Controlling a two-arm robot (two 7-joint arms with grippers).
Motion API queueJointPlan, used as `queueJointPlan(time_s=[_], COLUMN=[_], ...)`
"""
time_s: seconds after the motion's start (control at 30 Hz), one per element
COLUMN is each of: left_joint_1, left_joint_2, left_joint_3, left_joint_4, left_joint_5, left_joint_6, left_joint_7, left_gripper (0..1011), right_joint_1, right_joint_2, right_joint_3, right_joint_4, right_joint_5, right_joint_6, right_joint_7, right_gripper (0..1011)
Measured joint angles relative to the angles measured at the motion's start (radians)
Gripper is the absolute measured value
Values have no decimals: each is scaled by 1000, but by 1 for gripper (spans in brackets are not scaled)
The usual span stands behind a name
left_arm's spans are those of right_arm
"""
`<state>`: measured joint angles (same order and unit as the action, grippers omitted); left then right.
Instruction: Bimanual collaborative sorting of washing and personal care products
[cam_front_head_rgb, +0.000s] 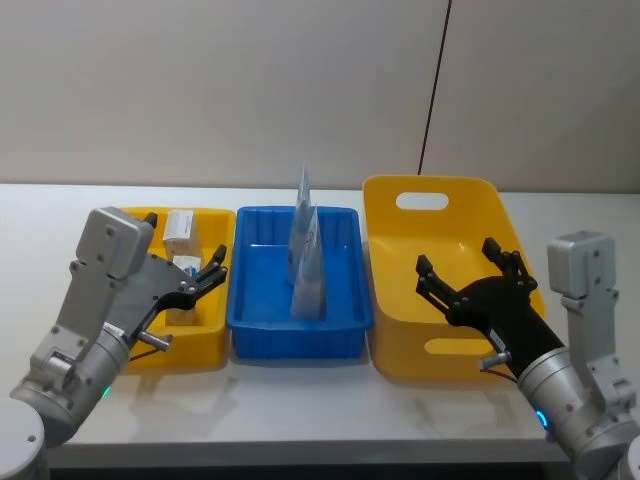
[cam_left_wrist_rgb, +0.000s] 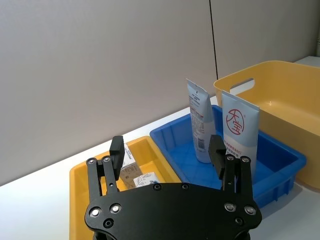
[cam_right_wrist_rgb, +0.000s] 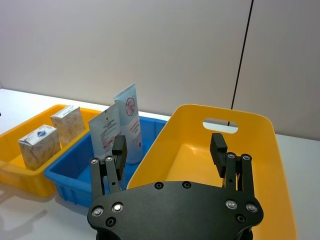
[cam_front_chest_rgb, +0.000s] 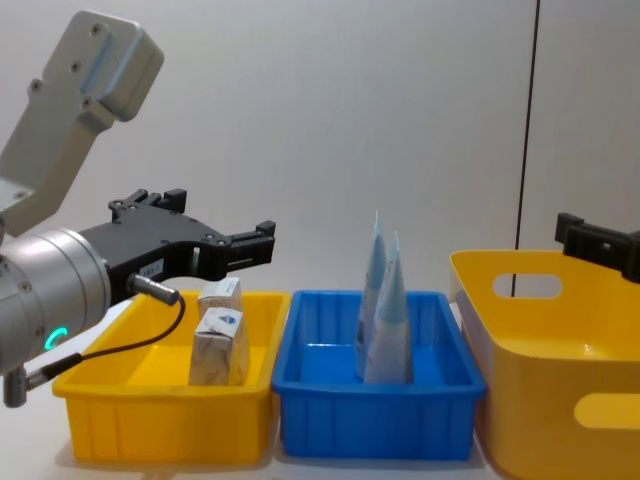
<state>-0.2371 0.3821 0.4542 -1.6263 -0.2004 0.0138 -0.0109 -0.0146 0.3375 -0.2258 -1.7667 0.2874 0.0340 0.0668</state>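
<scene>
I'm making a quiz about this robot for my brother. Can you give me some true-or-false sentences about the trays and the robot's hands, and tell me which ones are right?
1. Two pale-blue tubes stand upright in the blue tray. True.
2. The small packs sit in the blue tray with the tubes. False: both packs are in the yellow tray.
3. The left end effector is open, holds nothing and is above the yellow tray. True.
4. The right end effector is shut on a tube. False: it is open and holds nothing, above the big yellow basket.
</scene>
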Motion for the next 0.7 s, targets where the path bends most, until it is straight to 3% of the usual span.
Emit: queueJointPlan(time_s=[0.7], left_joint_1=[0], left_joint_2=[0], left_joint_3=[0], left_joint_4=[0], left_joint_5=[0], left_joint_6=[0], left_joint_7=[0], left_gripper=[1001], right_joint_1=[0], right_joint_2=[0], right_joint_3=[0], right_joint_4=[0], right_joint_5=[0], right_joint_6=[0], right_joint_7=[0], right_gripper=[1002])
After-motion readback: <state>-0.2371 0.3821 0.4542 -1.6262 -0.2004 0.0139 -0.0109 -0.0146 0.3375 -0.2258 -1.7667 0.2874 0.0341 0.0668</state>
